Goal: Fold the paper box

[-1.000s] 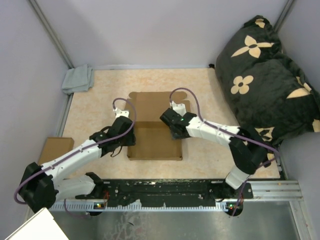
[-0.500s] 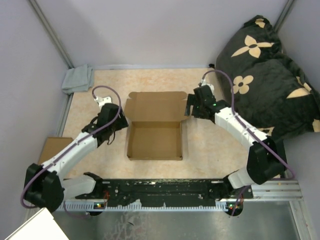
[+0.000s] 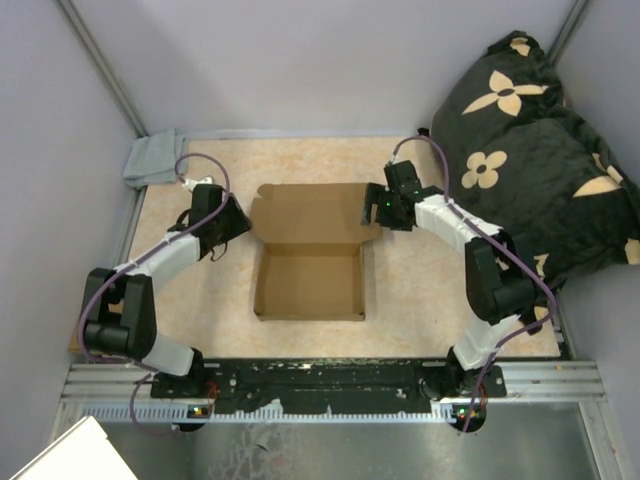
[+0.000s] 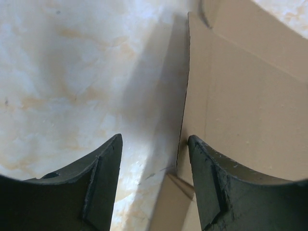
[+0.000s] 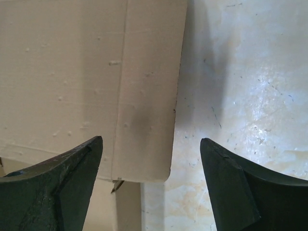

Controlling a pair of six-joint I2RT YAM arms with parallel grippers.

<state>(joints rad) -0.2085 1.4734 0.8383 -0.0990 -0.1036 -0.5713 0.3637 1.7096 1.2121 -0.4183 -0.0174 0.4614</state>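
Note:
The paper box (image 3: 308, 282) sits mid-table as a brown cardboard tray with its walls upright. Its lid panel (image 3: 310, 212) lies open behind it, with a small flap at each side. My left gripper (image 3: 240, 218) is open at the lid's left flap. In the left wrist view (image 4: 154, 144) the cardboard edge (image 4: 185, 115) runs between the fingers, untouched. My right gripper (image 3: 375, 210) is open at the lid's right flap. In the right wrist view (image 5: 150, 142) the flap (image 5: 147, 96) lies between the fingers, which are not closed on it.
A grey cloth (image 3: 155, 158) lies at the table's back left corner. A large black cushion with tan flowers (image 3: 530, 150) fills the back right. The metal base rail (image 3: 330, 385) runs along the near edge. Grey walls enclose the table.
Both grippers have moved back from the tray's sides and out to the lid's side flaps. The tray's walls now stand upright and the lid lies open.

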